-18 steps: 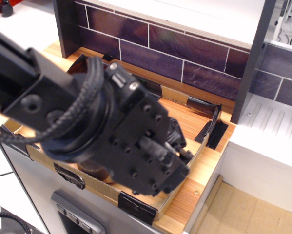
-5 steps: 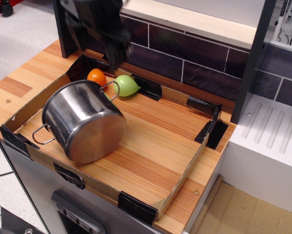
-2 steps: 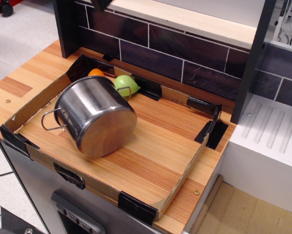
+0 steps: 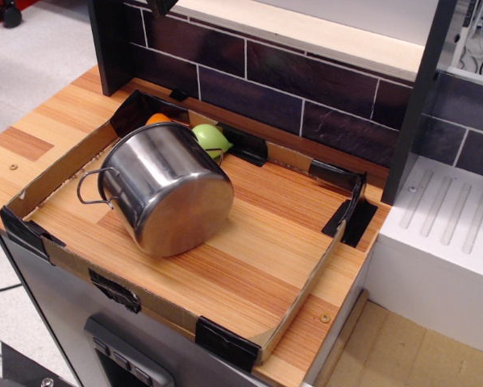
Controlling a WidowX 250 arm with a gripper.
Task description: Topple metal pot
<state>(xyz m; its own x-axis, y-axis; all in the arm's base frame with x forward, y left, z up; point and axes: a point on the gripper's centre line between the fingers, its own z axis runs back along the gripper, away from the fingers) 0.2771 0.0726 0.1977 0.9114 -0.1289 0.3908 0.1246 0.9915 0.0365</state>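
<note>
The metal pot (image 4: 170, 192) lies on its side in the shallow cardboard tray (image 4: 301, 302), with its shiny flat bottom facing the front right. One wire loop handle (image 4: 90, 188) sticks out on its left. Nothing touches the pot. Of my gripper only a small dark tip (image 4: 161, 6) shows at the top edge, far above and behind the pot. I cannot tell how its jaws stand.
A green toy (image 4: 211, 139) and an orange toy (image 4: 156, 119) lie right behind the pot, the orange one mostly hidden. A purple brick back wall (image 4: 306, 89), a dark post (image 4: 108, 44) at back left and a white sink unit (image 4: 447, 226) at right bound the wooden counter.
The arm, first low over the tray and hiding it, has risen almost out of view at the top. The toppled pot has rolled a little to the right, covering more of the orange toy.
</note>
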